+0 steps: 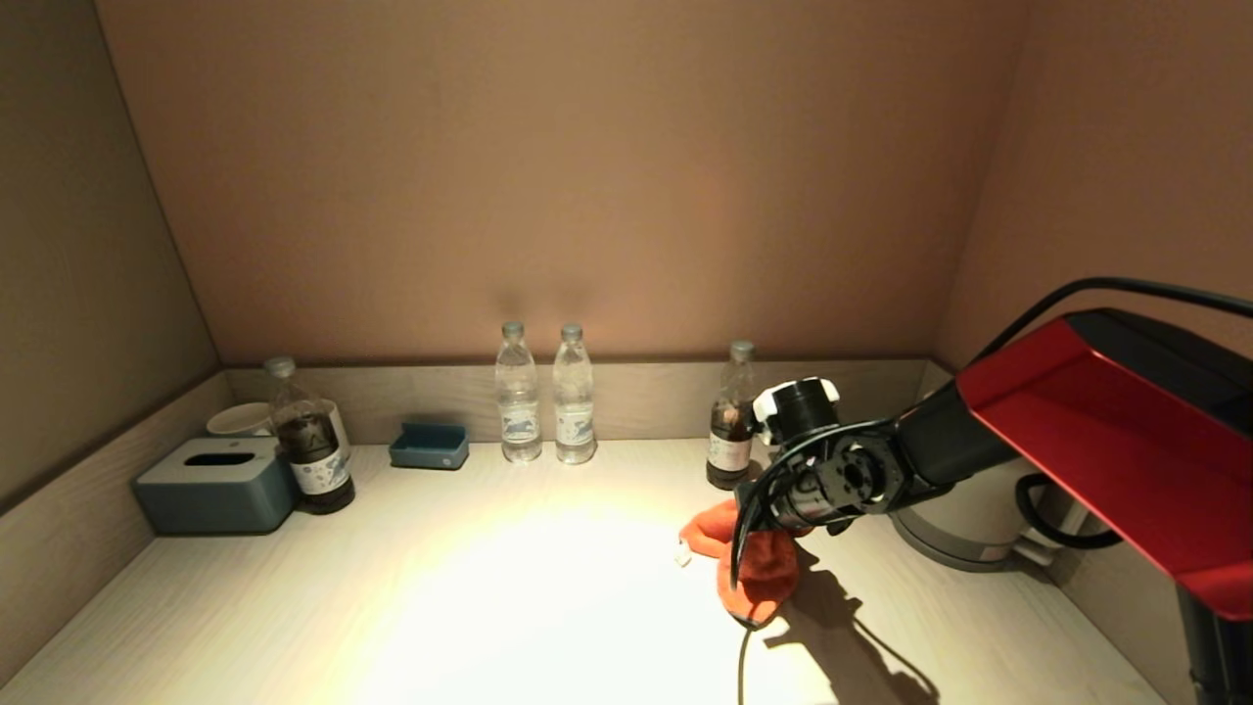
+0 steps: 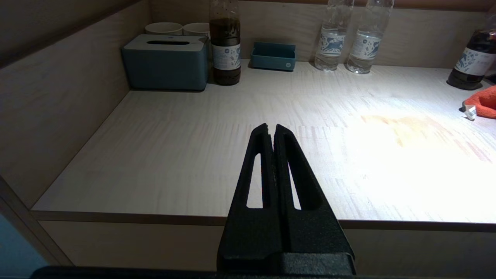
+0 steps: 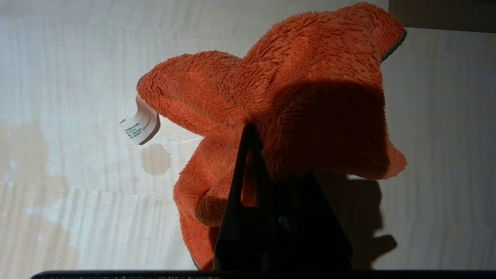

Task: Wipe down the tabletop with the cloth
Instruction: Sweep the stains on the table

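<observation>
— Grippers, nearest first?
— Black left gripper (image 2: pixel 271 130): parked just off the near edge of the pale wooden tabletop (image 1: pixel 489 587), fingers pressed together on nothing. Black right gripper (image 3: pixel 255 147): low over the right side, clamped on a fold of the fluffy orange microfibre cloth (image 3: pixel 310 97).
— And where does that leave the cloth?
— Bunched under the wrist, right of centre, white care label (image 3: pixel 140 126) poking out sideways. Lower folds seemingly on the wood, upper folds standing up.
— Anything to wipe?
— Small round wet spot (image 3: pixel 155 159) just beside the label, and a faint brownish smear (image 2: pixel 403 128) further toward the middle.
— How to do the stroke well?
— Press down first, so more pile lies flat instead of a crumpled knob. Then drag leftward through the spot and across the smear in one steady, level sweep. Hold the pinch firm; judging by the thin fold held, likely to slip out under friction.
— Hazards at the back?
— Half-full dark drink bottle (image 1: pixel 729 431) close behind the cloth, grey kettle (image 1: pixel 969 519) near on the right; steer the elbow and the black cable away from both. Further along the back wall: two clear water bottles (image 1: pixel 545 406), small blue tray (image 1: pixel 429 446), another dark bottle (image 1: pixel 308 450), grey-blue tissue box (image 1: pixel 215 485). Well apart from the smear, so no need to reach that far.
</observation>
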Controlling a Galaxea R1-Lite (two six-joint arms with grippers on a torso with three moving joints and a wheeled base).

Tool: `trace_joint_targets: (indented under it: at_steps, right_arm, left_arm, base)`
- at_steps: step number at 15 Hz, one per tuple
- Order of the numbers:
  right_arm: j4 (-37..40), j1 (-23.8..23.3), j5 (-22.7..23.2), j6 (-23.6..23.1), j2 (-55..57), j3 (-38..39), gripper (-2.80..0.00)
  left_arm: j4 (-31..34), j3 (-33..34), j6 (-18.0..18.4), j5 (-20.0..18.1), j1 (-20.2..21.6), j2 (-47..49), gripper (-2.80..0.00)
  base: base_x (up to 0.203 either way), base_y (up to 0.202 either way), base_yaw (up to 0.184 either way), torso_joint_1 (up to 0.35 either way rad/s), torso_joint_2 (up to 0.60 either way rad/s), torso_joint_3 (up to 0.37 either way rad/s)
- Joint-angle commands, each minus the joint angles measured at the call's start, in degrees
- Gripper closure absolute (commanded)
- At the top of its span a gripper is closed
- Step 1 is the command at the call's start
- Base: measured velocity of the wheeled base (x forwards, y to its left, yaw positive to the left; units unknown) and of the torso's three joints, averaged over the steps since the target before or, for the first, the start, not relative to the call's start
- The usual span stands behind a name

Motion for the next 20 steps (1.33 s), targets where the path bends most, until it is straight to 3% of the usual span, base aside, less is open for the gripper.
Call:
trace_joint_targets:
  at_steps: [1,20]
  right_arm:
    - [-0.11,-0.45,-0.02,0.07,1.31,-0.27,0.0]
    - [-0.11,0.66,0.07,0.33,6.06,-1.51,0.0]
  left_arm:
    - [0.01,0.0,-0.06,0.02,0.0,-0.02,0.0]
    - [0.01,0.0,-0.06,0.02,0.0,-0.02,0.0]
  base:
    - [0.0,0.0,0.0,0.0,0.0,0.0]
    - [0.0,0.0,0.0,0.0,0.0,0.0]
